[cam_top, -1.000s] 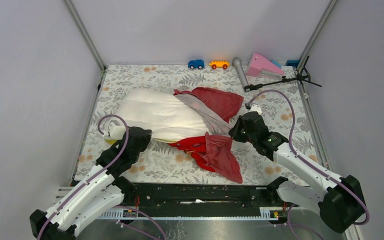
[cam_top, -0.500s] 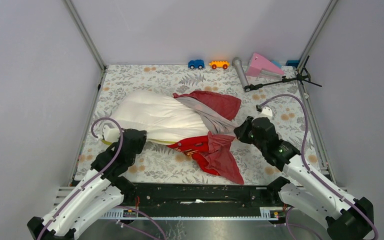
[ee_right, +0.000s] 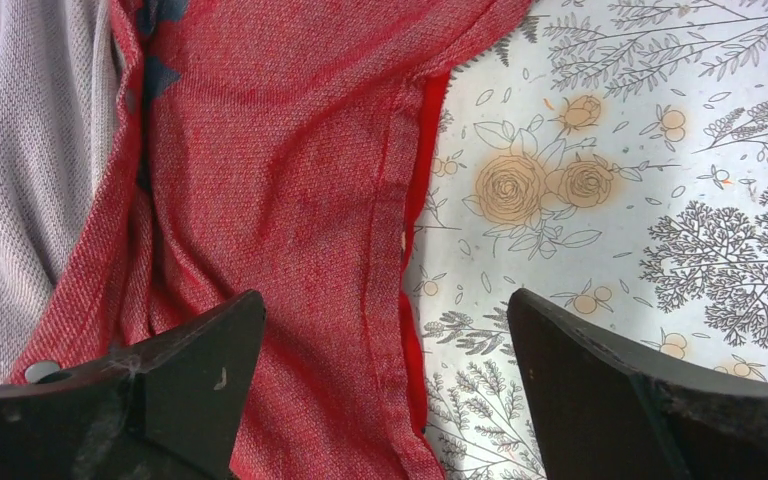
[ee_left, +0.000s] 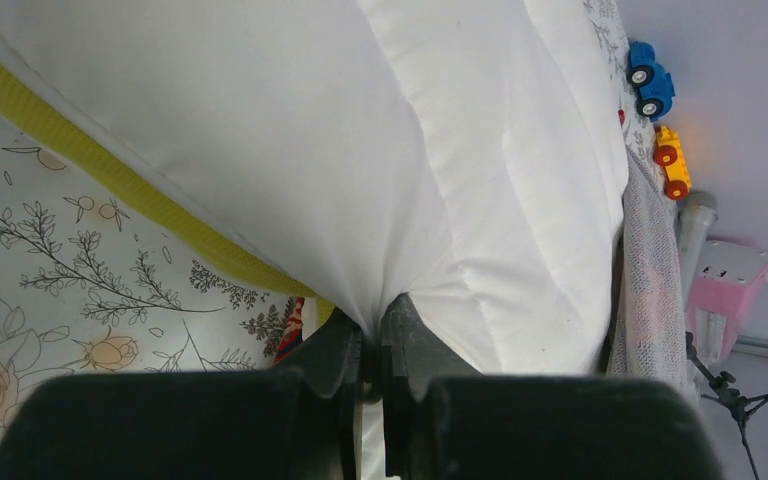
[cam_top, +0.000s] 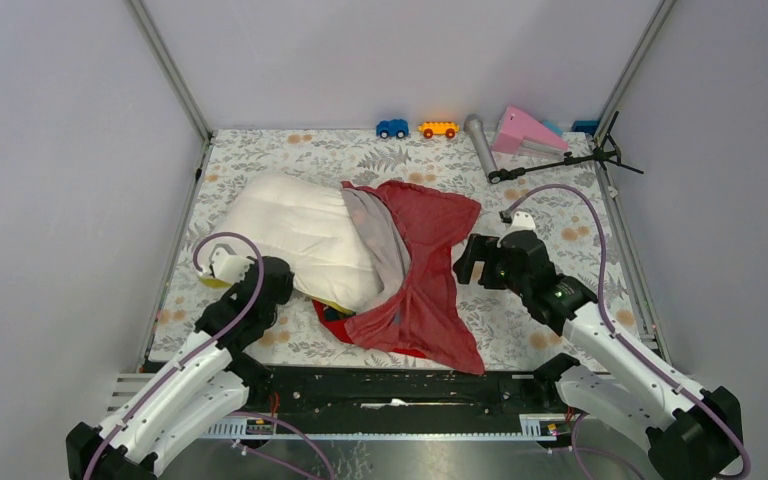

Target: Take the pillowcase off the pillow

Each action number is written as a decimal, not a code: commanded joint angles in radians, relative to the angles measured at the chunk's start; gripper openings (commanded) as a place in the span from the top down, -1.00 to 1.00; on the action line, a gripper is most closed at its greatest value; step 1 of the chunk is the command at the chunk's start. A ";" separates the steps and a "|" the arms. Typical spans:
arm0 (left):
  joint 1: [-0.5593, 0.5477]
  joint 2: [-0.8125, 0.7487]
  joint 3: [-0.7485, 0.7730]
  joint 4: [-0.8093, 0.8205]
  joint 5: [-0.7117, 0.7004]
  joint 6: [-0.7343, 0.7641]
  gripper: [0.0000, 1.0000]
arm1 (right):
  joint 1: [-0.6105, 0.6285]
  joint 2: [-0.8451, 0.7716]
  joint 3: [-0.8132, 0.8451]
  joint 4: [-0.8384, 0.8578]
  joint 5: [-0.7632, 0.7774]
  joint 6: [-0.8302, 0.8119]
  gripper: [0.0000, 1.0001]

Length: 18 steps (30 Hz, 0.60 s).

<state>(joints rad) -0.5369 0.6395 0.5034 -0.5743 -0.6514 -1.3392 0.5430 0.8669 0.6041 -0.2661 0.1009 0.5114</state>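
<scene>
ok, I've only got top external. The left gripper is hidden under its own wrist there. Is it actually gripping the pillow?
Observer: Yes. The left wrist view shows the left gripper shut, pinching a fold of the white pillow right by its yellow edge.
Operator: And the right one, is it holding cloth?
Observer: No. The right wrist view shows the right gripper wide open, with the red pillowcase lying loose beneath it, not gripped.
</scene>
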 commanded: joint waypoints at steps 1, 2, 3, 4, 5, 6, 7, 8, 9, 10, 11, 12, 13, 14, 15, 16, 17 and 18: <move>0.009 0.008 0.011 0.098 -0.054 0.032 1.00 | -0.007 0.018 0.077 -0.036 -0.047 -0.037 -0.99; 0.009 0.011 0.009 0.101 -0.052 0.033 1.00 | -0.006 0.023 0.084 -0.042 -0.057 -0.038 -0.99; 0.009 0.011 0.007 0.107 -0.049 0.034 1.00 | -0.005 0.027 0.093 -0.049 -0.065 -0.037 -0.99; 0.009 0.011 0.007 0.110 -0.048 0.036 1.00 | -0.005 0.034 0.102 -0.058 -0.075 -0.036 -0.99; 0.009 0.012 0.006 0.112 -0.045 0.038 1.00 | -0.005 0.042 0.118 -0.074 -0.093 -0.046 -0.99; 0.009 0.013 0.007 0.114 -0.043 0.039 1.00 | -0.004 0.055 0.140 -0.100 -0.097 -0.056 -0.99; 0.009 0.014 0.008 0.115 -0.041 0.042 1.00 | 0.002 0.069 0.171 -0.130 -0.098 -0.059 -0.99; 0.009 0.014 0.009 0.116 -0.040 0.045 1.00 | 0.013 0.080 0.199 -0.158 -0.094 -0.064 -0.99; 0.009 0.014 0.010 0.116 -0.040 0.047 1.00 | 0.039 0.084 0.222 -0.178 -0.063 -0.065 -0.99; 0.009 0.015 0.012 0.115 -0.040 0.049 1.00 | 0.079 0.083 0.244 -0.196 -0.008 -0.062 -0.99; 0.009 0.015 0.012 0.116 -0.040 0.049 1.00 | 0.130 0.082 0.258 -0.200 0.053 -0.057 -0.99; 0.009 0.015 0.013 0.116 -0.040 0.049 1.00 | 0.186 0.085 0.273 -0.199 0.120 -0.047 -0.99; 0.009 0.015 0.014 0.117 -0.039 0.049 1.00 | 0.240 0.096 0.289 -0.199 0.172 -0.035 -0.99; 0.009 0.014 0.014 0.119 -0.037 0.049 1.00 | 0.291 0.118 0.305 -0.196 0.213 -0.023 -0.99; 0.009 0.014 0.015 0.121 -0.035 0.049 1.00 | 0.331 0.149 0.327 -0.194 0.239 -0.009 -0.99; 0.009 0.014 0.015 0.122 -0.031 0.049 1.00 | 0.373 0.184 0.341 -0.191 0.264 0.006 -0.99; 0.009 0.014 0.016 0.123 -0.029 0.050 1.00 | 0.434 0.227 0.357 -0.184 0.310 0.021 -0.99; 0.009 0.014 0.019 0.123 -0.026 0.053 1.00 | 0.477 0.267 0.376 -0.182 0.349 0.028 -0.99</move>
<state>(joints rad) -0.5354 0.6575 0.5018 -0.5449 -0.6498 -1.3056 0.8757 1.0157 0.9058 -0.4355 0.2447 0.4911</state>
